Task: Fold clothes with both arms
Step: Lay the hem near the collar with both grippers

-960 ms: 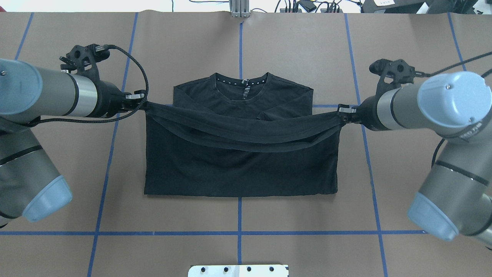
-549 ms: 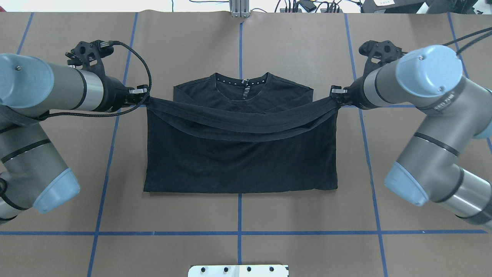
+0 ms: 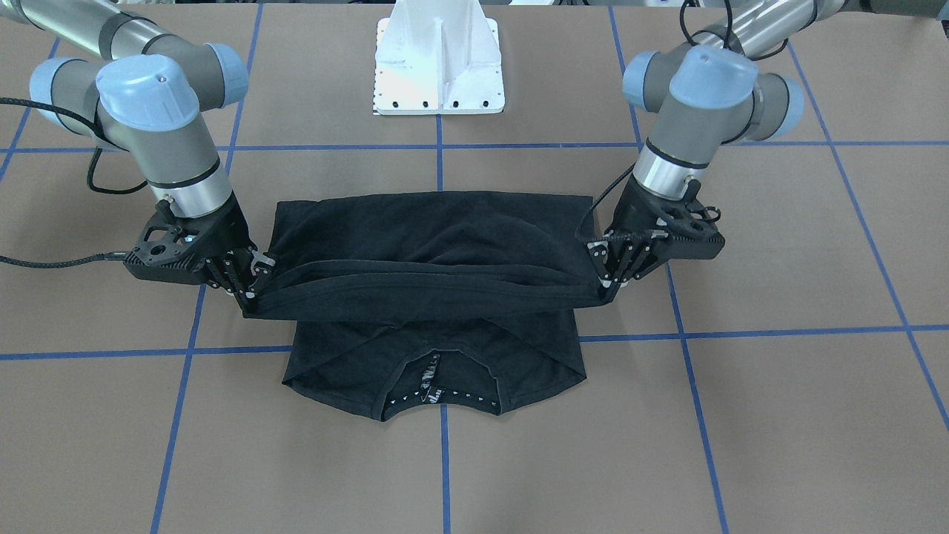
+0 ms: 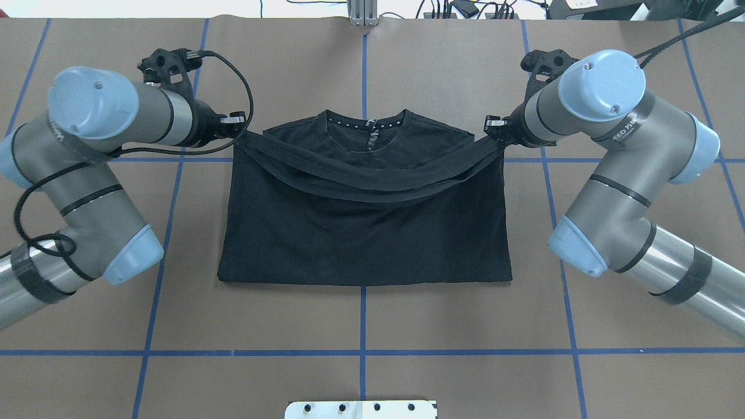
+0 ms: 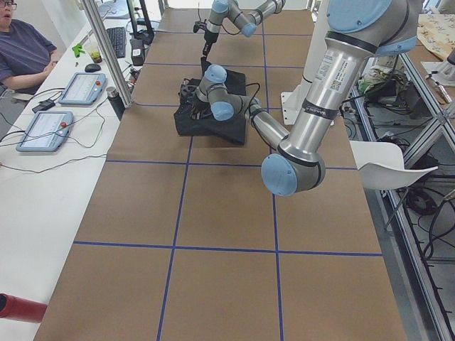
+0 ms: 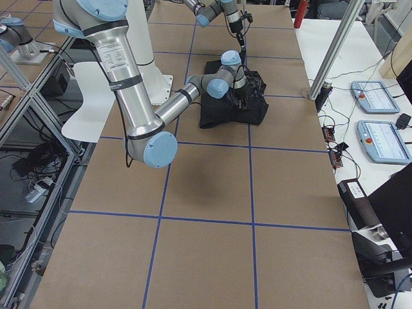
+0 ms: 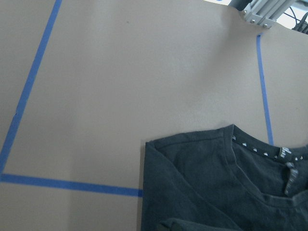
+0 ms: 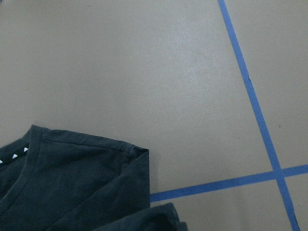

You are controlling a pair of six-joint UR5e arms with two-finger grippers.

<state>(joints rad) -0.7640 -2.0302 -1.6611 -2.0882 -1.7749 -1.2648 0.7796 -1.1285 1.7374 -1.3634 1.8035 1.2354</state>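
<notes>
L gripper (image 4: 238, 131) & R gripper (image 4: 493, 131) each pinch a hem corner of black T-shirt (image 4: 361, 238); hem sags betw. them, near far collar (image 4: 365, 152).

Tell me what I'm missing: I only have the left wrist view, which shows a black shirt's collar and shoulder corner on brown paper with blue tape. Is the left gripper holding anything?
Observer: Yes. In the front-facing view the left gripper is shut on one hem corner of the T-shirt, raised above the layer beneath.
Operator: And the other arm?
Observer: The right gripper is shut on the opposite hem corner.
Operator: How far over is the fold?
Observer: Overhead, the hem sags between the grippers across the chest; the collar is uncovered.
</notes>
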